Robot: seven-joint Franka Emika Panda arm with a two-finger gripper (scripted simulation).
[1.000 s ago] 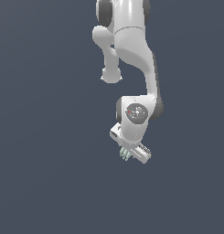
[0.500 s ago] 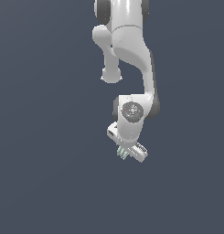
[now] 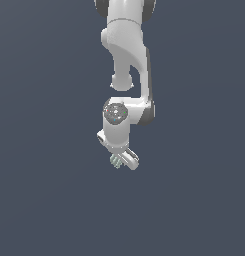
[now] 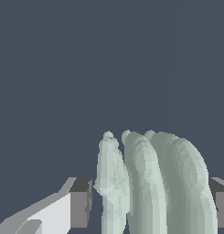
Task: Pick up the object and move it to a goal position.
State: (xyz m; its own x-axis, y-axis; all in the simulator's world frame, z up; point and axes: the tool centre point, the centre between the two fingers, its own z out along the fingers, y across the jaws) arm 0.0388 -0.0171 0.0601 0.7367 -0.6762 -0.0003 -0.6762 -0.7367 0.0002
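One arm, gripper (image 3: 117, 161) low centre of frame, clamped on one ribbed object (image 4: 150, 183), no containers

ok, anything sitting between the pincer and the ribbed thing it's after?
Nothing visible. The pale grey-green ribbed object already sits between the pincer fingers, which flank it on both sides. No goal marker shows in either view.
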